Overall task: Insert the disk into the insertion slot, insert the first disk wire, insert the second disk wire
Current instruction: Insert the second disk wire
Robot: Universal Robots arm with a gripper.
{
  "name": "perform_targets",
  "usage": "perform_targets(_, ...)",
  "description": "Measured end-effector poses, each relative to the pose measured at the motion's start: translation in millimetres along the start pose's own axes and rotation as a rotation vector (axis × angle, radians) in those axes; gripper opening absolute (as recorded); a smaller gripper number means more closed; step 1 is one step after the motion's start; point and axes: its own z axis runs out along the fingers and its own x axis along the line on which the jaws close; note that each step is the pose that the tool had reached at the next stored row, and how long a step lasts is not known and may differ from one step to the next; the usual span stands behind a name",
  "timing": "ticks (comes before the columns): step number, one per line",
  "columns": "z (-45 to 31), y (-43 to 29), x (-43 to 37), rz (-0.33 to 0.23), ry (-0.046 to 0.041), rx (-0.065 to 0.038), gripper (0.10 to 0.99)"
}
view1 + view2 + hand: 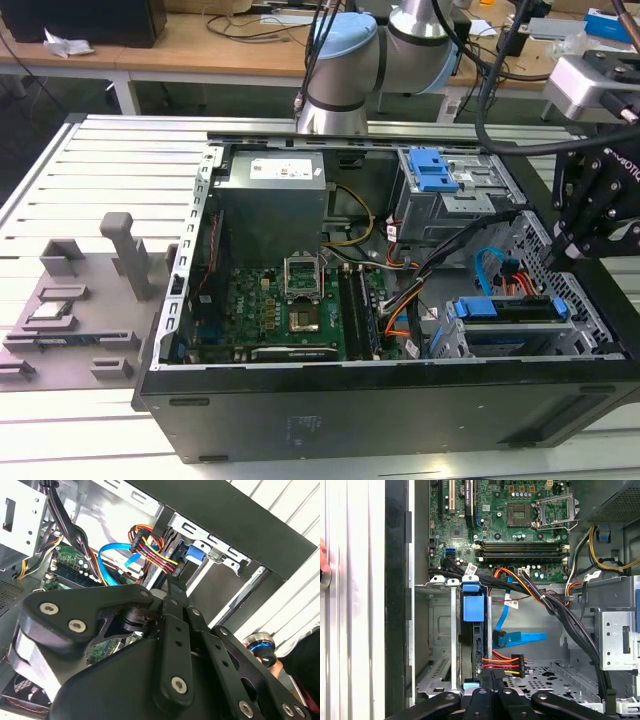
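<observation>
The disk (505,310) sits in its slot (447,337), lower right of the exterior view. My gripper (491,673) appears closed on the first wire (501,661). I judge that seating it requires square alignment.

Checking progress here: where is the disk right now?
On the exterior view's right, the disk sits in the insertion slot, beside the blue wire, near the gripper.

The computer case (350,410) lay open on the table (100,150). The hand (558,256) hung near the disk (505,309) in the insertion slot (530,345).
</observation>
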Motion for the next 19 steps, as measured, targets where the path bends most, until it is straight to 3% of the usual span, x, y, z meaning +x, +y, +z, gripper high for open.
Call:
perform_targets(3,-0.1,0.0,0.0,0.0,0.0,0.0,0.169)
perform_targets(4,-0.1,0.0,0.0,0.0,0.0,0.0,0.239)
perform_targets(7,0.2,1.1,-2.0,0.0,-0.0001,0.0,0.239)
perform_targets(9,3.0,14.3,-7.2,0.0,0.0001,0.0,0.239)
perform_targets(12,7.4,34.6,-7.2,0.0,0.0002,0.0,0.239)
perform_targets(15,12.4,38.4,-7.2,0.0,0.0015,0.0,0.239)
perform_targets(19,12.7,38.4,-7.2,0.0,0.0021,0.0,0.239)
